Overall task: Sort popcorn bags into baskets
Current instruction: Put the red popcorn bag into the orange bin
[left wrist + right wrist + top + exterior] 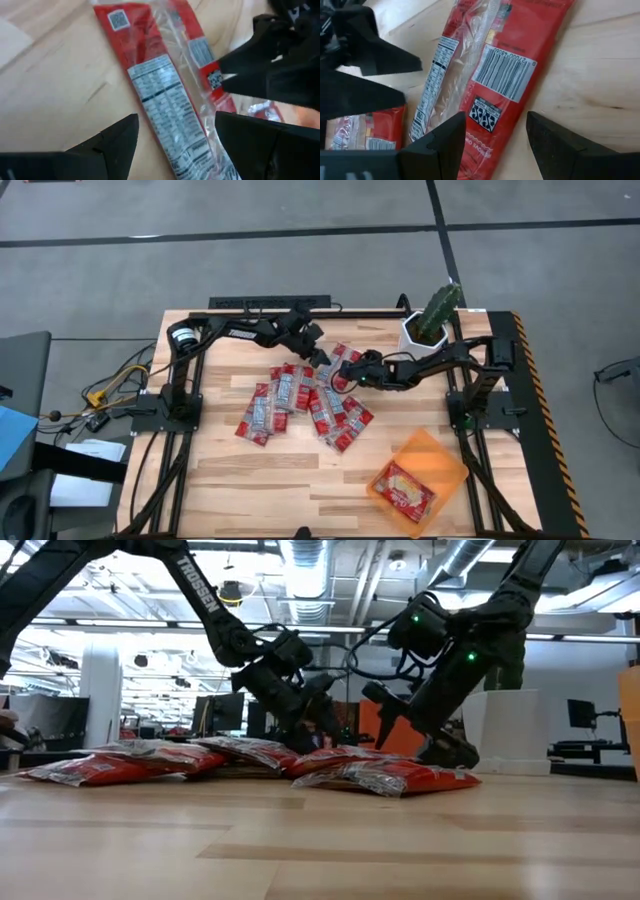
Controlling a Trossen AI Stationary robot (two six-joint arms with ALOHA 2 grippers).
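One bag (402,489) already lay in the orange basket (440,457). Beyond it, close together, both the left gripper (322,360) and right gripper (342,374), jaws spread and empty, hovered over the popcorn bags (300,402); next, probably, closing on one.

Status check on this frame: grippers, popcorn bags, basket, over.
Left gripper and right gripper both open, low over the popcorn bags, nothing held. Orange basket holds one bag. Grippers nearly nose to nose; cactus pot clear behind.
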